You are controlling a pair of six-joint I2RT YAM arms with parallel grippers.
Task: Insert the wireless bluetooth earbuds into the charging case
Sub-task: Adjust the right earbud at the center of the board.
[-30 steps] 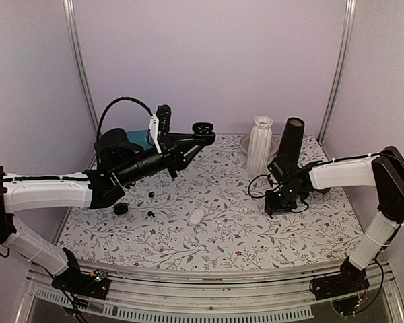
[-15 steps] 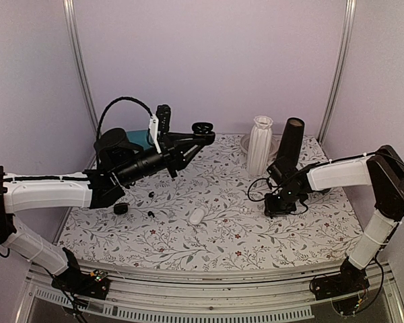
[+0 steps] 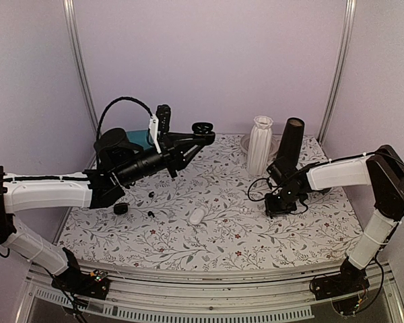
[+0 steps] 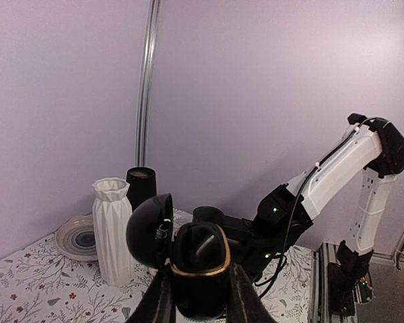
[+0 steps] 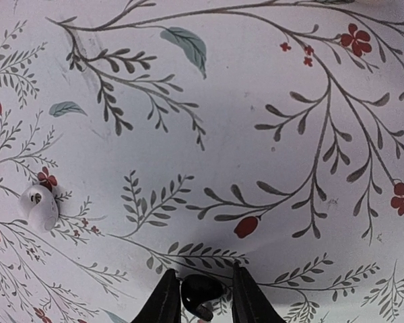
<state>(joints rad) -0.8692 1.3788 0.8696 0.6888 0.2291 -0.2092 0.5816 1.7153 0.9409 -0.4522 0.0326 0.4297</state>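
My left gripper [image 4: 200, 297] is held high above the table, shut on the black charging case [image 4: 200, 266]. The case has a gold rim and its lid [image 4: 148, 230] hangs open to the left; in the top view the case [image 3: 203, 128] sits at the arm's tip. My right gripper [image 5: 202, 296] is down on the tablecloth with one glossy black earbud [image 5: 200, 291] between its fingers. The left finger [image 5: 167, 299] touches the bud and a thin gap remains at the right finger. From above this gripper [image 3: 277, 204] is at mid right. Two more black earbuds [image 3: 151, 194] [image 3: 150, 213] lie at the left.
A white case [image 3: 197, 216] lies mid-table and a black round object [image 3: 121, 208] sits left. A white ribbed vase [image 3: 259, 145], black cylinder [image 3: 291, 142] and plate [image 3: 245, 142] stand at the back. A white earbud [image 5: 40, 206] lies left of my right gripper.
The right gripper has stayed in place on the table and its jaws have narrowed around the black earbud. The left arm with the open case has not moved.
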